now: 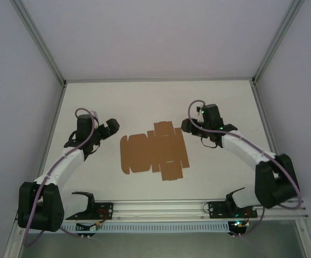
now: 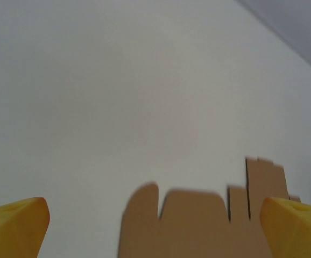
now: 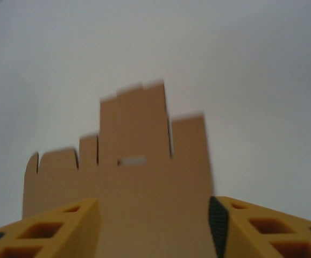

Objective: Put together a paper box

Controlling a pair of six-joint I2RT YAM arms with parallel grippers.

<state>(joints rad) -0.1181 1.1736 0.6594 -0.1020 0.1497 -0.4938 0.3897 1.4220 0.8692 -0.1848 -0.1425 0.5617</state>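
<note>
The paper box [image 1: 154,152] lies flat and unfolded near the middle of the white desk [image 1: 91,102], a plain brown die-cut sheet with rounded flaps at its left end and squarer tabs jutting from its far and near edges toward the right. In the top view the left pincer [image 1: 111,127] hovers just beyond the sheet's far-left corner and apart from it, at the end of a white-and-black arm reaching in from the near-left base. The right pincer [image 1: 186,126] hangs close by the far-right corner, its arm bending in from the near-right base. In the left wrist view the left pincer [image 2: 154,228] stands open, its yellow fingers [image 2: 15,226] spread to the two lower corners of the picture. The paper box [image 2: 198,226] lies on the desk between and ahead of them, showing a rounded flap, a wider flap and a taller slit tab on the right. In the right wrist view the right pincer [image 3: 154,226] is likewise open, its yellow fingers [image 3: 64,231] with their dark pockets set well apart. The paper box [image 3: 128,177] spreads out ahead between them, slightly blurred, with a small slot near its middle and stepped tabs along its far edge. Neither pincer grips the sheet, and the right fingertips do not touch it
</note>
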